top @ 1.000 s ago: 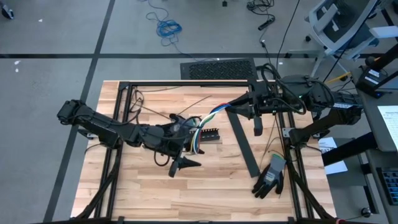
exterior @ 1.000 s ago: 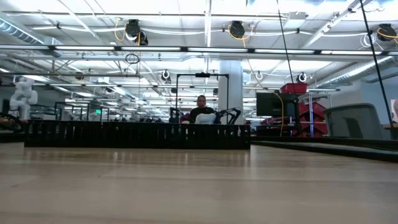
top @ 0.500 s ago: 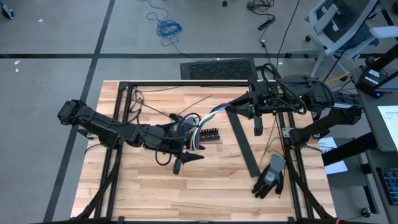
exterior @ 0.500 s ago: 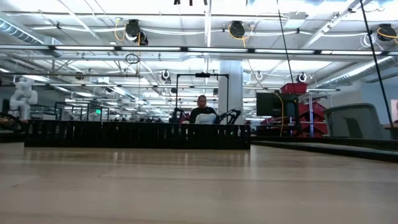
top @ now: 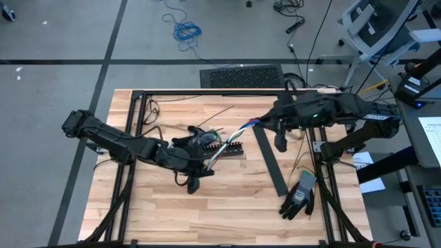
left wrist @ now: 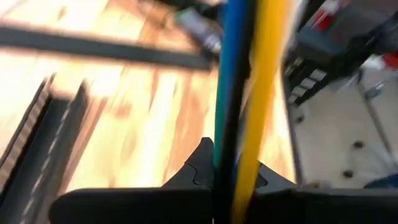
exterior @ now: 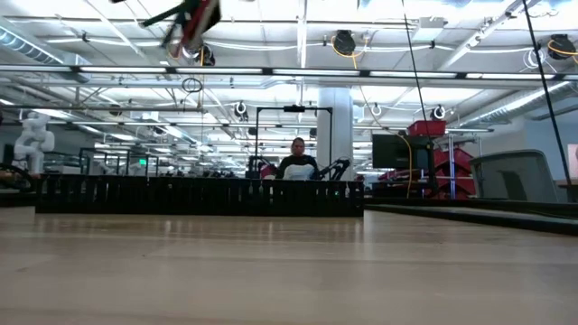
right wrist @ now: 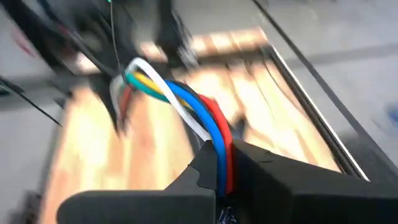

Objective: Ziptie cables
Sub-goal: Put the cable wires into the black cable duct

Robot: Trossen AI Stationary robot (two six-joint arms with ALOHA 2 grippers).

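The cables [top: 231, 138], a bundle of white, blue, yellow, green and red wires, stretch above the table between my two grippers. My left gripper [top: 205, 160] is shut on their near-left end; in the left wrist view blue, black and yellow wires [left wrist: 239, 93] run out from between the fingers. My right gripper [top: 264, 124] is shut on their far-right end, where white, blue and red wires [right wrist: 186, 106] show. In the low view a blurred bit of the bundle [exterior: 191, 20] shows at the top. A short black slotted duct [top: 234, 147] lies on the table below the bundle. My left gripper pinches the bundle's near-left end [left wrist: 231, 163] between its two fingers, coming from the table's left and slanting down. The wires run straight on from the fingers, lifted clear of the table. My right gripper pinches the bundle's far-right end [right wrist: 221, 157] between its two fingers, slanting down from the table's right. The wires arc away from the fingers toward the left gripper, clear of the table.
A long black strip [top: 270, 162] lies slantwise right of centre, and a grey-and-black glove [top: 300, 195] lies near the right front. A black metal frame [top: 134, 138] runs round the wooden table. A person [exterior: 298, 161] sits far off in the room.
My left gripper has shut on the bundle's near-left end, tipped downward and sunk a little. My right gripper has tipped downward and sunk too. The bundle, which hung in a loose loop by the left gripper, is now drawn straighter between both grippers.
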